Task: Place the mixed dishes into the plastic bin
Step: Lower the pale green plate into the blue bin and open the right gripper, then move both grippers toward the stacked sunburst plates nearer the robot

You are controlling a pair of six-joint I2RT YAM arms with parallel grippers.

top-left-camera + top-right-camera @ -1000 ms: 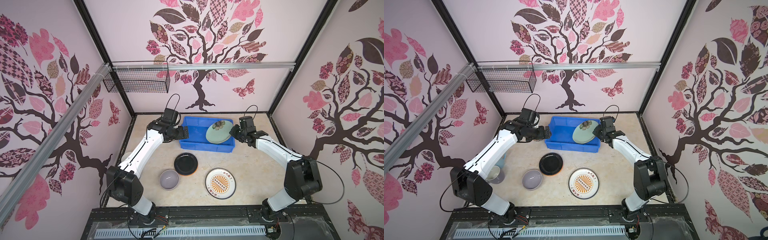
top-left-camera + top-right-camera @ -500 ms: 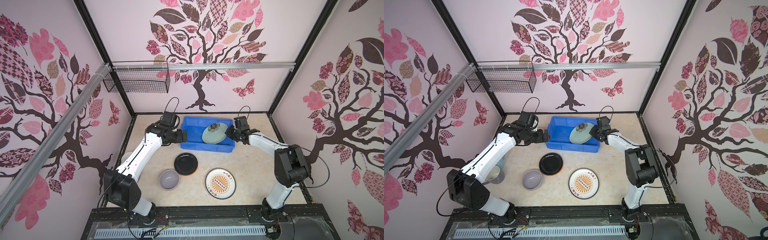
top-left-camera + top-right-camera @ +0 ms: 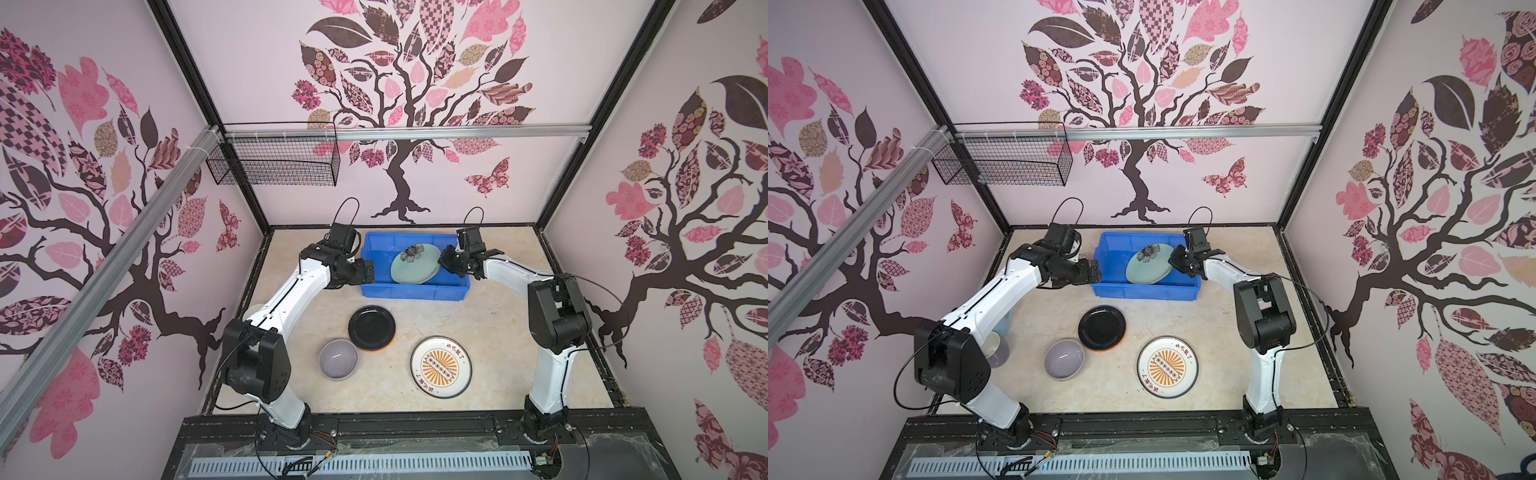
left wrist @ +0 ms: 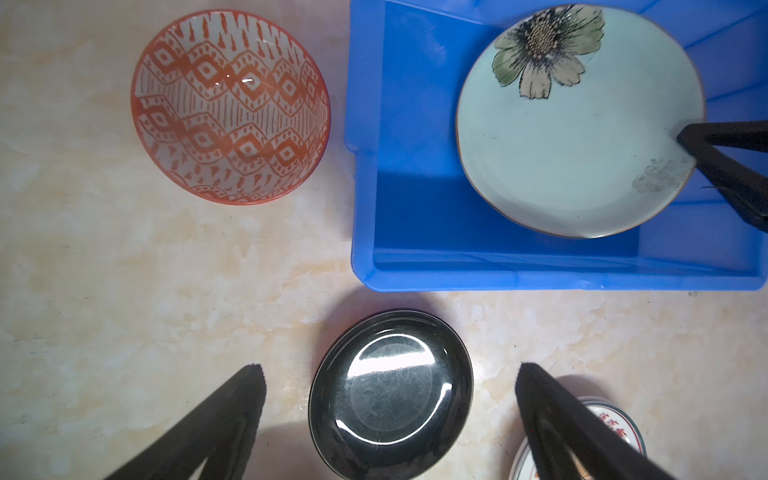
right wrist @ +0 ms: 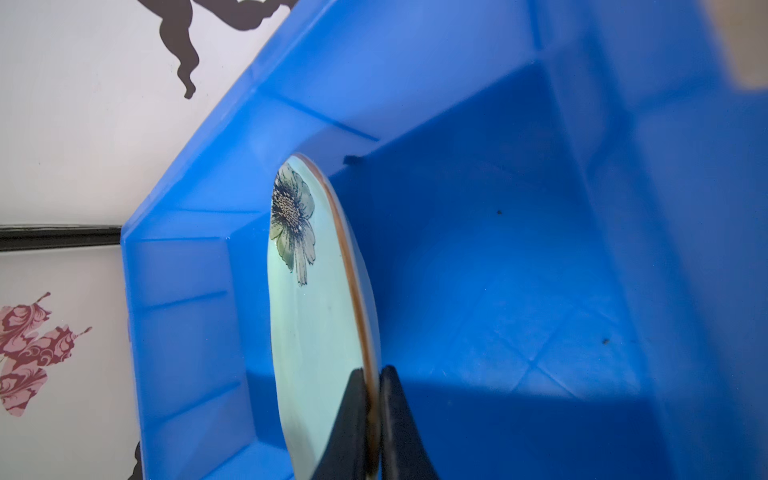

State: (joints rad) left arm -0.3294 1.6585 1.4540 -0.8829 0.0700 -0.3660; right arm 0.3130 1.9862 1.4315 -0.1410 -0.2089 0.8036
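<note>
Most of sunburst plate point(image 4: 611, 422) hides behind left hand point(image 4: 390, 368).

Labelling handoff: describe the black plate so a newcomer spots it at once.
Find the bright blue rectangular plastic bin at the back. Before its near wall lies the glossy round black plate, beside a lavender bowl. Only it is dark, orange underneath.

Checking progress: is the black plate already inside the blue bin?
No, the black plate lies flat outside the blue bin, in front of its near wall.
</note>
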